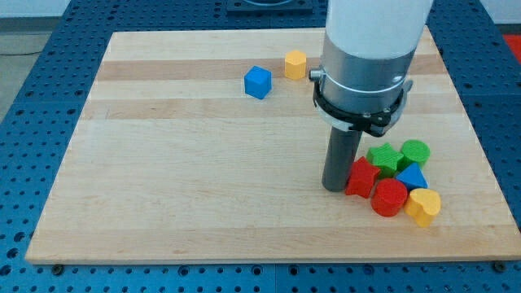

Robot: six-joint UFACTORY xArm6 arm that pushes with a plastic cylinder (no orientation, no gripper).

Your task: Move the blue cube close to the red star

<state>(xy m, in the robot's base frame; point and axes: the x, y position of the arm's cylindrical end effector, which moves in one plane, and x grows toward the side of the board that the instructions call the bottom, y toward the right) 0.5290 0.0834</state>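
Note:
The blue cube (pixel 257 82) sits near the view's top, left of centre-right, beside a yellow hexagonal block (pixel 295 63). The red star (pixel 361 177) lies at the view's lower right, at the left edge of a cluster of blocks. My tip (pixel 334 187) rests on the board just left of the red star, touching or nearly touching it. The blue cube is far up and to the left of my tip.
The cluster by the red star holds a red cylinder (pixel 389 197), a yellow heart (pixel 423 205), a blue triangle (pixel 412 177), a green star (pixel 384 157) and a green cylinder (pixel 415 151). The arm's wide white body (pixel 370 49) hangs over the board's upper right.

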